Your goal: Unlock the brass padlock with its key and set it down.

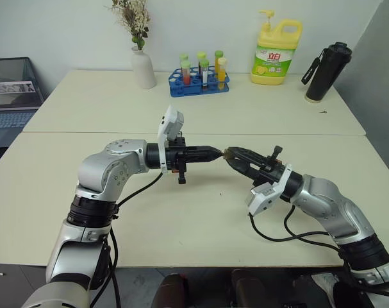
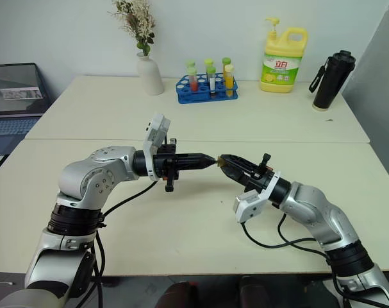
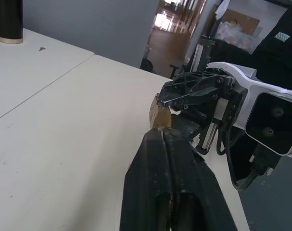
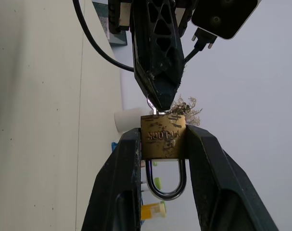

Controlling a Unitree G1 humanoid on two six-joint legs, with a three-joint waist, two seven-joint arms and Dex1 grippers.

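The brass padlock is clamped by its body between the fingers of my right gripper, held above the table in the middle of the scene. Its silvery shackle points back toward the wrist, with both legs seated in the body. My left gripper comes in level from the left, and its shut fingertips meet the padlock's bottom face. A small silvery piece of the key shows between those tips and the padlock. In the head views the two grippers meet tip to tip.
Along the back of the cream table stand a white vase, a blue tube rack, a yellow soap bottle and a black flask. A laptop sits off the table's left side.
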